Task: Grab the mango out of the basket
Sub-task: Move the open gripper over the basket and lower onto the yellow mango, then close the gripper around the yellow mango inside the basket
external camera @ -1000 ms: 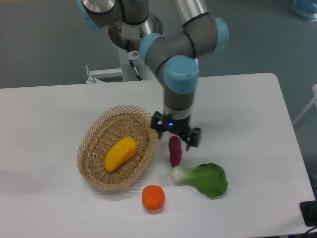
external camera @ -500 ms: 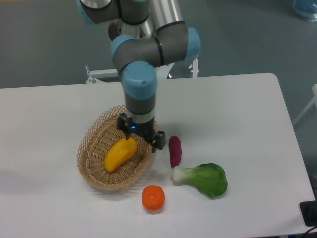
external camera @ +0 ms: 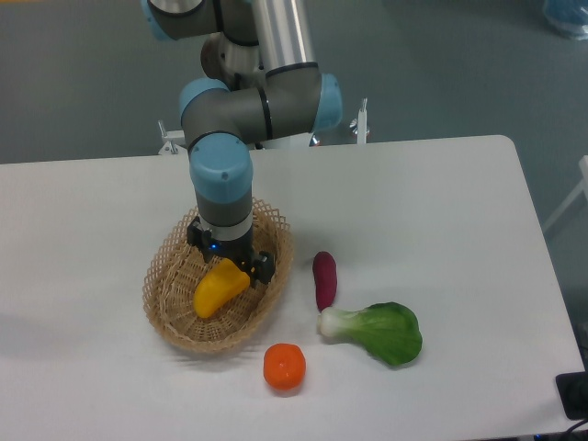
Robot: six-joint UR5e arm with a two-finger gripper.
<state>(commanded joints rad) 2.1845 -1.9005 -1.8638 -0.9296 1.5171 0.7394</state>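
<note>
White tabletop [external camera: 441, 211] fills the scene against a grey floor. On it, the mango [external camera: 217, 289] lies inside the basket [external camera: 165, 308], tilted, its upper end under the gripper [external camera: 231, 260]. That gripper hangs directly above the fruit's upper end, its 2 fingers spread and straddling it; contact cannot be told. Just right of the basket lies a purple vegetable [external camera: 324, 279], beside it a leafy green [external camera: 381, 332], and near the basket's front rim an orange [external camera: 284, 367].

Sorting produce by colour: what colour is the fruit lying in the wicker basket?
Yellow-orange mango, seen in the fixed camera view.
</note>
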